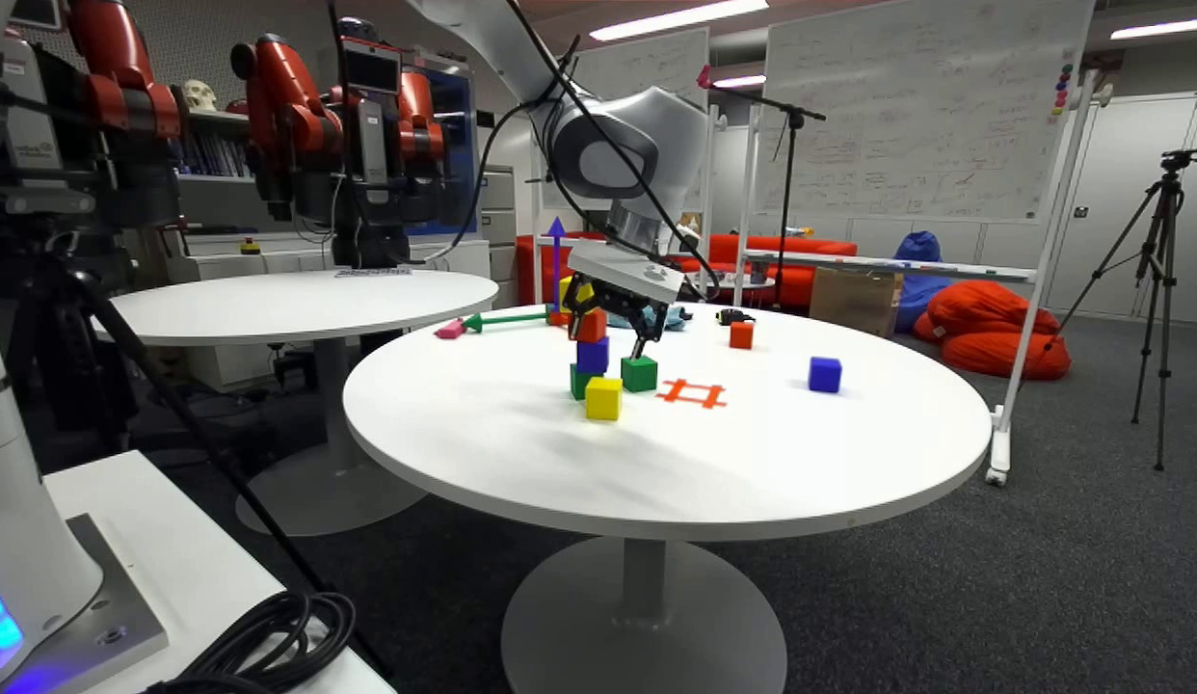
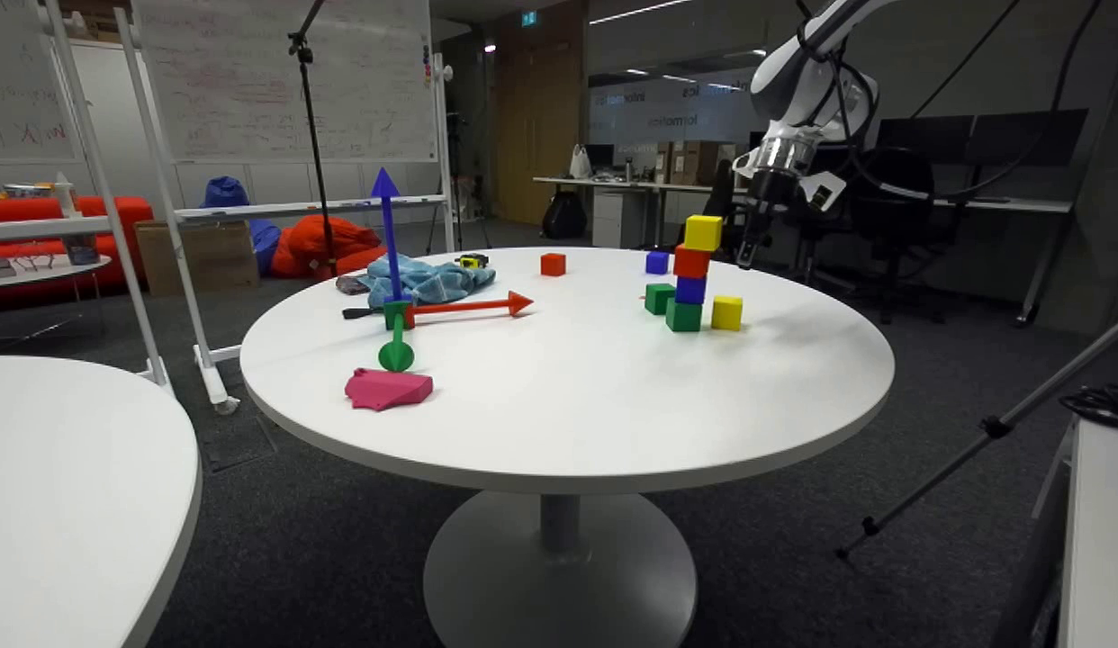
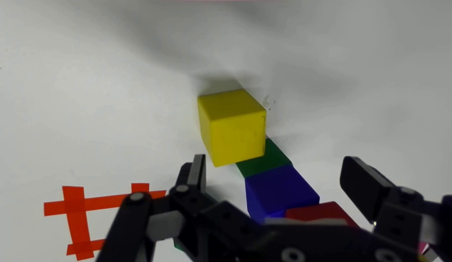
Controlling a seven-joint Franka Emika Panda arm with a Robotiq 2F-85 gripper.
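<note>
My gripper [image 3: 273, 176] stands open, its fingers [image 3: 366, 185] wide apart with nothing held. In the wrist view a yellow block [image 3: 237, 136] sits on the table just ahead of the fingertips. Behind it rises a stack: a green block [image 2: 683, 316] at the bottom, then a blue block [image 2: 690, 290], a red block [image 2: 690, 262] and an upper yellow block [image 2: 703, 234], set slightly askew. In an exterior view the gripper [image 1: 606, 346] hangs above the lower yellow block [image 1: 603, 399], close to the stack. A loose green block [image 1: 639, 374] is partly hidden under a finger in the wrist view.
Red tape strips [image 3: 75, 207] mark the round white table [image 1: 656, 482]. Farther off lie a blue block [image 1: 824, 374] and a red block [image 1: 741, 334]. A three-arrow axis piece [image 2: 397, 315], a pink piece [image 2: 388, 389] and a blue cloth [image 2: 433, 281] are at the other side.
</note>
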